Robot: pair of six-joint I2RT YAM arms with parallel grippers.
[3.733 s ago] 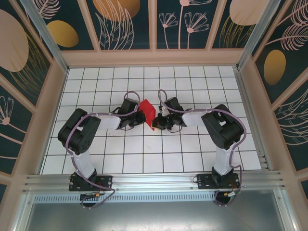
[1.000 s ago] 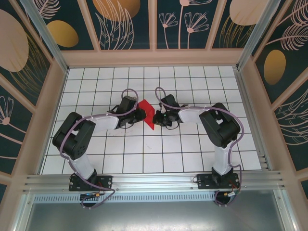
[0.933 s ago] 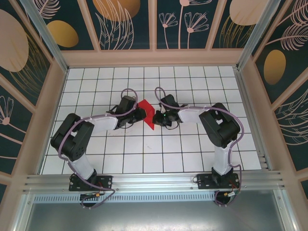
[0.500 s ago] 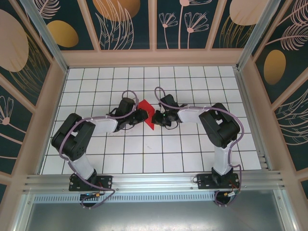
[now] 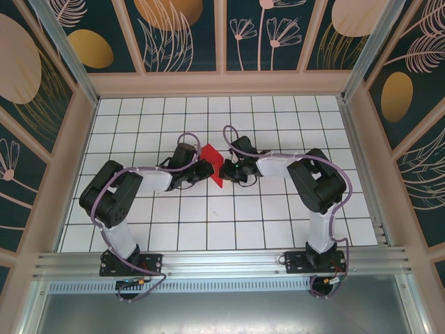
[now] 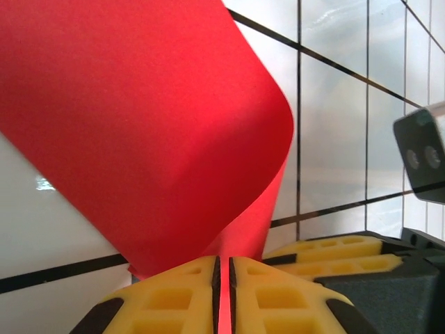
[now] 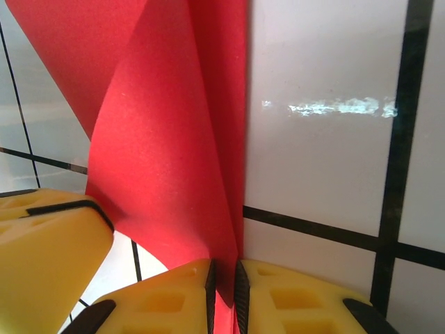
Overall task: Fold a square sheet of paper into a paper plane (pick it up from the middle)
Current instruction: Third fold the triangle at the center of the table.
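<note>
Here we see the left gripper (image 6: 224, 278) and right gripper (image 7: 224, 282) each pinching the smooth, curled red sheet of paper (image 6: 139, 125); overhead, it's a wedge between them.

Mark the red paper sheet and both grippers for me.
red paper sheet (image 5: 213, 156), top external view, upper flat part.
left gripper (image 6: 224, 271), left wrist view, gap between its fingertips.
right gripper (image 7: 222, 278), right wrist view, gap between its fingertips.

Overhead camera looks down from behind; both close wrist cameras share the red paper (image 6: 139, 125).

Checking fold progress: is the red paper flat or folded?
Folded, not flat: red paper curves over itself, pinched in left end effector and right end effector.
</note>
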